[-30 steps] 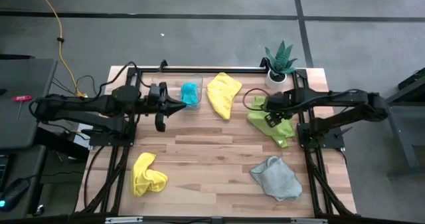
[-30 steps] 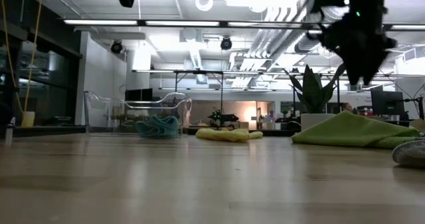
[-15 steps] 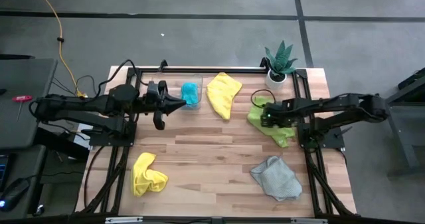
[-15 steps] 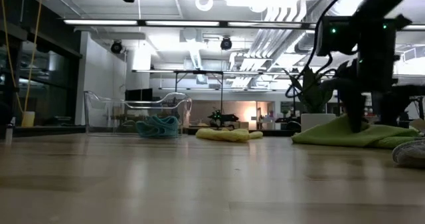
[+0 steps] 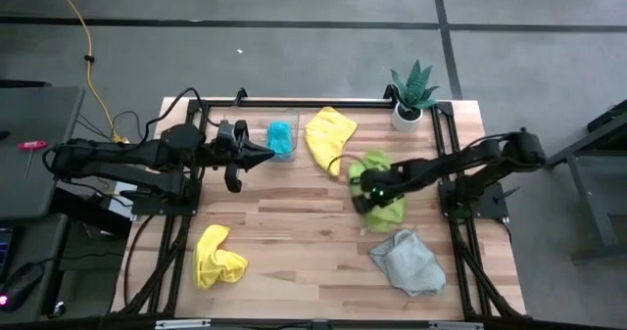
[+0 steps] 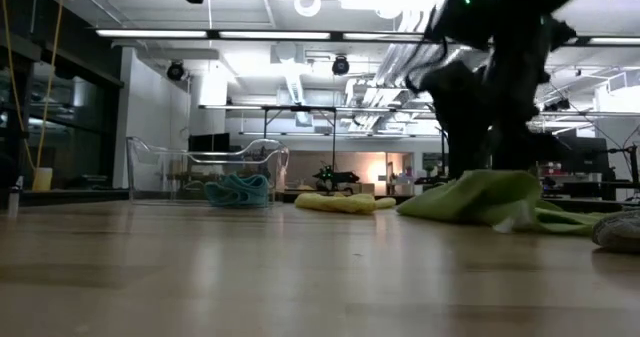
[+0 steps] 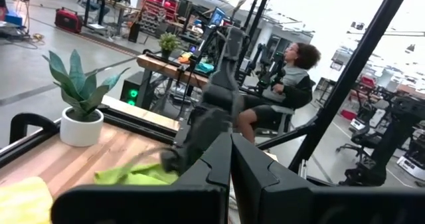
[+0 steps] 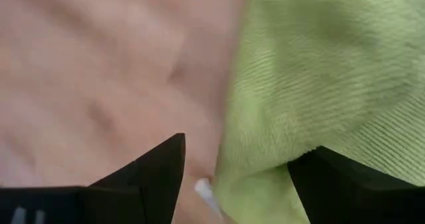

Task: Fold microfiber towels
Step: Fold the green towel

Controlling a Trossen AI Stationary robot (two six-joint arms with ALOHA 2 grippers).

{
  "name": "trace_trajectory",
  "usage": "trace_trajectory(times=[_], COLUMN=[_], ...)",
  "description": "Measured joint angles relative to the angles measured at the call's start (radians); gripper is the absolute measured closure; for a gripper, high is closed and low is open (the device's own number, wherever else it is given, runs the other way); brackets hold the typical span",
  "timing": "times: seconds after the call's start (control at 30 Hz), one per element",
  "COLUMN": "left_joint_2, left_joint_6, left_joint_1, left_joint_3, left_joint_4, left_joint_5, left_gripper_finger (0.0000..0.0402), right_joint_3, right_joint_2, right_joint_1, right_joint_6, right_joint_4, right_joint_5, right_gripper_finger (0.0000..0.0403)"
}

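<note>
The lime green towel (image 5: 384,195) lies bunched on the wood right of the table's middle, also seen as a low heap in the low view (image 6: 480,199). My right gripper (image 5: 361,188) stands open at the towel's left edge, its arm reaching in from the table's right. My left gripper (image 5: 266,156) hangs shut and empty above the table's far left, beside the tray. No gripper touches the yellow towel (image 5: 330,139), the second yellow towel (image 5: 217,257), the grey towel (image 5: 407,263) or the teal towel (image 5: 281,139), which lies in the tray. My right gripper comes slanting down from the table's right with its fingers spread across the green towel's left edge (image 8: 229,164). One finger (image 8: 345,184) stands on the cloth side and the other finger (image 8: 156,177) over bare wood. The towel rests on the table, rumpled. The exact touching spot is hidden by cloth.
A clear plastic tray (image 5: 282,124) stands at the far edge, and a potted plant (image 5: 411,95) at the far right corner. Black frame rails (image 5: 294,102) run along the table's edges. Bare wood (image 5: 294,212) spans the middle. A person (image 7: 282,91) sits in the room beyond.
My right gripper has come down onto the green towel, tipping more steeply downward, then gone toward the table's left. The towel has slid left along the table with it and bunched up.
</note>
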Motion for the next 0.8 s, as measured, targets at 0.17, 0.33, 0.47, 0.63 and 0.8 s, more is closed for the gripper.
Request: trace_trajectory(times=[0.17, 0.33, 0.47, 0.63, 0.8], left_joint_2=[0.0, 0.0, 0.0, 0.0, 0.0], left_joint_6=[0.0, -0.002, -0.001, 0.0, -0.001], left_joint_1=[0.0, 0.0, 0.0, 0.0, 0.002], left_joint_3=[0.0, 0.0, 0.001, 0.001, 0.001], left_joint_4=[0.0, -0.003, -0.003, -0.003, -0.002], left_joint_5=[-0.002, 0.0, -0.003, -0.003, -0.003], left_gripper_finger=[0.0401, 0.0401, 0.0401, 0.0402, 0.0401], right_joint_3=[0.169, 0.213, 0.121, -0.021, -0.098], right_joint_2=[-0.001, -0.028, -0.047, -0.051, -0.054], right_joint_1=[0.114, 0.207, 0.257, 0.274, 0.275], right_joint_6=[0.008, 0.165, 0.337, 0.52, 0.625], right_joint_4=[-0.402, -0.665, -0.631, -0.5, -0.31], right_joint_5=[0.116, 0.168, 0.146, 0.125, 0.134], right_gripper_finger=[0.0155, 0.0155, 0.0155, 0.0155, 0.0155])
